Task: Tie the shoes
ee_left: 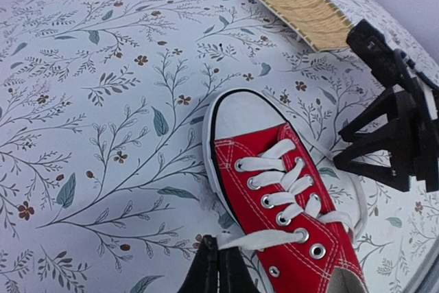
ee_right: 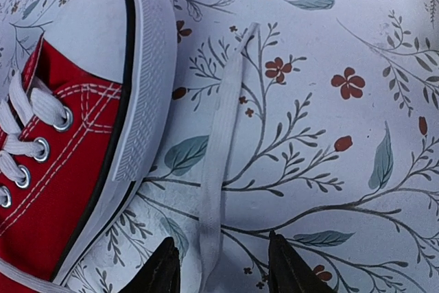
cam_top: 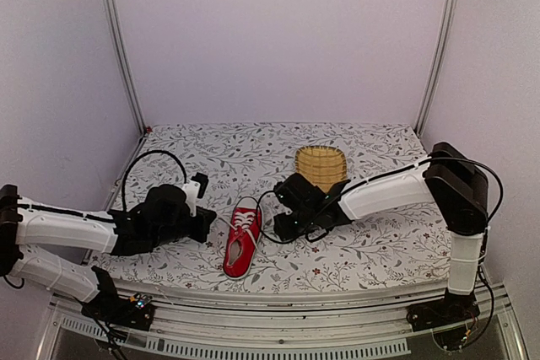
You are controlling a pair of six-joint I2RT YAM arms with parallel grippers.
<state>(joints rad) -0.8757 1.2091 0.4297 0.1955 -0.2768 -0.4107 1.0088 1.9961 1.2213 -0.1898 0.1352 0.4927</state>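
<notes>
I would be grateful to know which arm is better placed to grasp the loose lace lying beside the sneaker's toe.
Right. The right gripper has its jaws open astride the loose lace on the table beside the sneaker. The left gripper looks occupied, shut on the other lace.

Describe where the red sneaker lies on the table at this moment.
In the top view the red sneaker lies near the front edge of the table, between the left gripper and right gripper, toe pointing to the far side.

Sneaker [cam_top: 243,242] fills gap between left gripper [cam_top: 207,223], right gripper [cam_top: 278,229]; basket [cam_top: 321,164] behind right.
</notes>
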